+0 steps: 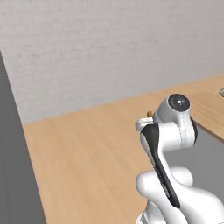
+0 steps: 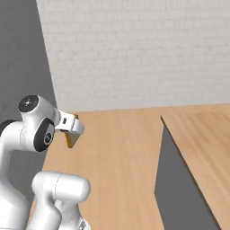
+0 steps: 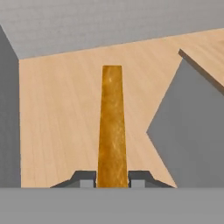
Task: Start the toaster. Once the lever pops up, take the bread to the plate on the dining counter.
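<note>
Gripper (image 3: 112,179) fingers are clamped narrowly on the bread (image 3: 112,127), held edge-on above wood flooring, left of the light-wood dining counter (image 2: 206,134).

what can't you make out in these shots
- bread in the left base view: all but an orange speck is hidden behind the arm's wrist.
- gripper in the right base view: its fingertips are too small to tell apart where they hold the bread.
- dining counter: cut off by the right edge of the right base view and the hand view.
- Small pale thing: cut by the right edge of the left base view, unidentifiable.
</note>
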Robot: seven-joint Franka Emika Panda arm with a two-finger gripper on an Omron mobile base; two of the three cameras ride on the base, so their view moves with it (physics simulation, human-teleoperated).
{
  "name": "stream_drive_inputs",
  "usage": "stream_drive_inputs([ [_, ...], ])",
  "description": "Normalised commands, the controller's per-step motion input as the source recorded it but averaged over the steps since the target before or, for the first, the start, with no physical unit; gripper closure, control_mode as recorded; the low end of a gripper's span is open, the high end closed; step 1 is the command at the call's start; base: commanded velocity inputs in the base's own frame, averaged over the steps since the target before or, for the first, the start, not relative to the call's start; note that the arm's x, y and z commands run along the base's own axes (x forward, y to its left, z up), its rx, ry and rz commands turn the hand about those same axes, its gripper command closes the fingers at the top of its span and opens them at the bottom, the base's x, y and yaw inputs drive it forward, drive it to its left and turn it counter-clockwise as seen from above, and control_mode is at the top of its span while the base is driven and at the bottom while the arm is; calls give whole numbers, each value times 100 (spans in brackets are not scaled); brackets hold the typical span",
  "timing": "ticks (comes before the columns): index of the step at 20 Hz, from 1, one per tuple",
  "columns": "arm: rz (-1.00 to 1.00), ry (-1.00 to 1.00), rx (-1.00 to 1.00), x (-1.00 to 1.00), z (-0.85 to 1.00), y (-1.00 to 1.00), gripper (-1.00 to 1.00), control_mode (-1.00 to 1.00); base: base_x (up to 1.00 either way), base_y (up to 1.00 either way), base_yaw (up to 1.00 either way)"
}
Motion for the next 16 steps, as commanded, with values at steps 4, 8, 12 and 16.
stream_drive_inputs([
  [4,0,0,0,0,0,0,100,100,100,19,-24],
  [8,0,0,0,0,0,0,100,100,100,20,-25],
  [12,0,0,0,0,0,0,100,100,100,8,-30],
  [16,0,0,0,0,0,0,100,100,100,4,-43],
])
